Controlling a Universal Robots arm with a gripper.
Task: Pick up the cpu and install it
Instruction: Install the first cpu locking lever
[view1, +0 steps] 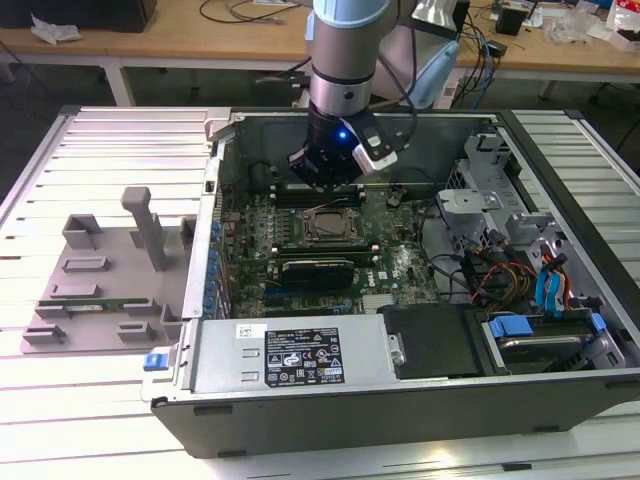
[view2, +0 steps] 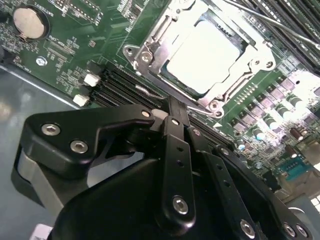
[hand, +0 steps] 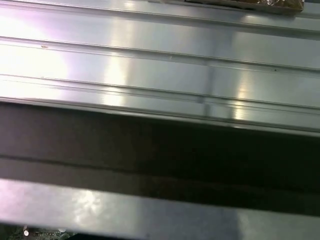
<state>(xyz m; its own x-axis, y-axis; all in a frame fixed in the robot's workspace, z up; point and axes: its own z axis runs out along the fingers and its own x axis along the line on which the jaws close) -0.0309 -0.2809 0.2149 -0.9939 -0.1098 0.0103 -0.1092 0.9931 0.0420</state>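
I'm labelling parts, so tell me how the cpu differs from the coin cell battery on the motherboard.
The cpu is square and sits inside a metal socket frame; the coin cell battery is round in a black holder. The cpu looks much larger than the battery. Both have shiny silver tops and lie flat on the green motherboard.

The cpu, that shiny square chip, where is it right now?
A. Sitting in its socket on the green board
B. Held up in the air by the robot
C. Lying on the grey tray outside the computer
A. In the second wrist view the cpu lies flat inside the metal socket frame on the green board.
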